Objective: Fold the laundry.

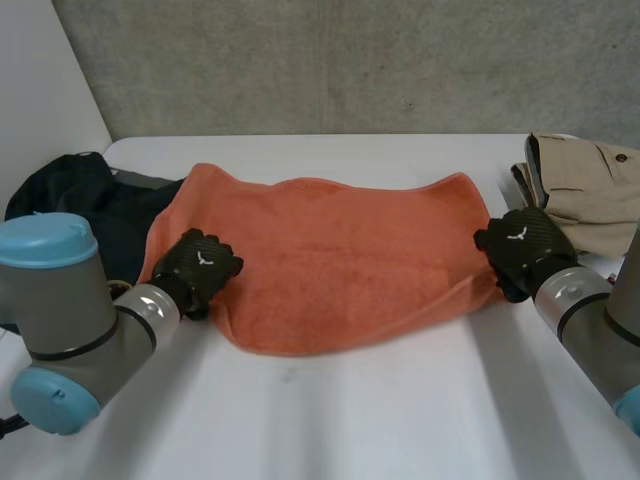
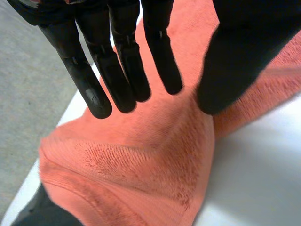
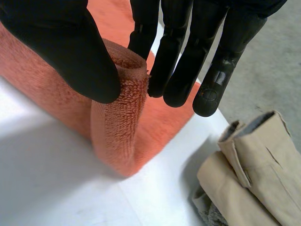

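An orange towel (image 1: pixel 340 260) lies folded across the middle of the white table (image 1: pixel 350 420). My left hand (image 1: pixel 198 265) is at the towel's left end. In the left wrist view its fingers (image 2: pixel 117 70) are straight and the thumb stands apart, with a raised fold of the towel (image 2: pixel 141 160) pinched between them. My right hand (image 1: pixel 525 245) is at the towel's right end. There the thumb (image 3: pixel 70 52) and straight fingers pinch a raised fold of the towel (image 3: pixel 117 132) between them.
A dark garment (image 1: pixel 90 200) is heaped at the table's left, touching the towel's left end (image 2: pixel 42 212). Folded beige trousers (image 1: pixel 590 185) lie at the right, close beside my right hand (image 3: pixel 249 174). A concrete wall stands behind the table.
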You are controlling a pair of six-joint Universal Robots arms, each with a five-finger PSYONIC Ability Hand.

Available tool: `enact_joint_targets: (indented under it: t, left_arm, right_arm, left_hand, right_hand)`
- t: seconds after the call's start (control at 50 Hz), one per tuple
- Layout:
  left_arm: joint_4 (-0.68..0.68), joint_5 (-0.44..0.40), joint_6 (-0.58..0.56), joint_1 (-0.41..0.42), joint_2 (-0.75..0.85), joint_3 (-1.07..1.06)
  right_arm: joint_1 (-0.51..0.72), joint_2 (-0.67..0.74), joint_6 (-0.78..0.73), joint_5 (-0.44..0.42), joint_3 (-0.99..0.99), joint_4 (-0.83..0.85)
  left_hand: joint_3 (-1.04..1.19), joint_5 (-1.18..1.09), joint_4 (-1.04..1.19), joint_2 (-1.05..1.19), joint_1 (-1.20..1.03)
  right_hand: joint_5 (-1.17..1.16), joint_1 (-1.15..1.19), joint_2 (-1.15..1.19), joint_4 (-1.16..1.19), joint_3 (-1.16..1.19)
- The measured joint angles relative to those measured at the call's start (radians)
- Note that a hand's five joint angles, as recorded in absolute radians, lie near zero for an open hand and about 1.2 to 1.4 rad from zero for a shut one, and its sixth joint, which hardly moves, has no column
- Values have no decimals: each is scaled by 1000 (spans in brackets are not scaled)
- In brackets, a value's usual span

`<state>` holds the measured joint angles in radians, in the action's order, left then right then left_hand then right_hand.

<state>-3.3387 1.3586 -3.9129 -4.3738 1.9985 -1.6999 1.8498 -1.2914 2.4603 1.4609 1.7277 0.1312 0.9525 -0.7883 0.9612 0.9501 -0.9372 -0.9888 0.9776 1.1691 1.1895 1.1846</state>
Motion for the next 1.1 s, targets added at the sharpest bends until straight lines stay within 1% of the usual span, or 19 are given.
enact_joint_targets:
  t: [0.02,0.04,0.12,0.14,0.16,0.2,0.26,0.28,0.34,0.4,0.46,0.48,0.5,0.62,0.7,0.84,0.98,1.0,1.1]
  left_arm:
    - [-2,1,0,1,6,1]
    - [-7,2,2,3,16,2]
    - [-15,6,14,3,7,-3]
    - [-16,8,29,1,-17,-12]
    - [-17,8,32,0,-21,-14]
    - [-19,8,66,-14,-63,-37]
    - [-23,1,130,-57,-121,-81]
    - [-23,0,136,-62,-125,-86]
    - [-29,-23,185,-127,-158,-128]
    - [-33,-65,206,-194,-167,-153]
    - [-33,-136,211,-277,-160,-165]
    - [-32,-149,211,-292,-158,-166]
    - [-32,-181,210,-325,-149,-167]
    - [-28,-290,204,-410,-107,-164]
    - [-29,-321,201,-420,-86,-157]
    - [-39,-318,175,-395,-21,-126]
    - [-40,-302,102,-362,29,-95]
    - [-40,-294,71,-354,44,-88]
    - [-41,-273,24,-346,66,-73]
  right_arm:
    - [-5,4,4,0,1,11]
    - [-15,10,10,1,2,28]
    - [-47,19,25,3,5,73]
    - [-68,21,32,4,9,93]
    - [-71,21,33,4,9,95]
    - [-91,21,43,4,13,111]
    - [-116,20,59,3,15,124]
    - [-118,20,60,2,15,124]
    - [-130,19,70,-1,13,125]
    - [-135,19,74,-4,11,123]
    - [-136,19,75,-7,9,123]
    - [-137,19,75,-7,9,123]
    - [-138,20,75,-8,8,123]
    - [-147,26,73,-9,4,123]
    - [-150,31,72,-10,4,124]
    - [-147,35,71,-11,10,124]
    - [-146,35,71,-11,13,125]
    - [-146,35,71,-11,14,125]
    - [-145,35,70,-11,14,125]
  left_hand:
    - [0,0,0,0,0]
    - [-204,218,-218,-205,222]
    - [-291,307,-307,-291,285]
    - [-372,388,-386,-371,362]
    - [-405,422,-420,-403,397]
    - [-416,435,-433,-415,401]
    - [-422,446,-441,-426,403]
    - [-423,447,-442,-427,404]
    - [-472,492,-489,-471,457]
    - [-487,509,-507,-484,468]
    - [-487,510,-508,-486,468]
    - [-487,510,-508,-486,468]
    - [-486,508,-507,-484,467]
    - [-364,369,-368,-362,341]
    - [-327,335,-333,-325,308]
    - [-323,331,-328,-321,305]
    - [-324,333,-329,-322,308]
    - [-332,347,-341,-330,315]
    - [-335,353,-344,-332,317]
  right_hand:
    - [0,0,0,0,0]
    - [0,0,0,0,0]
    - [0,0,0,0,0]
    - [0,0,0,0,0]
    - [0,0,0,0,0]
    - [0,0,0,0,0]
    - [0,0,0,0,0]
    - [0,0,0,0,0]
    - [0,0,0,0,0]
    - [0,0,0,0,0]
    - [0,0,0,0,0]
    - [0,0,0,0,0]
    - [0,0,0,0,0]
    - [0,0,0,0,0]
    - [0,0,0,0,0]
    - [0,0,0,0,0]
    - [0,0,0,0,0]
    - [0,0,0,0,0]
    - [1,0,0,0,0]
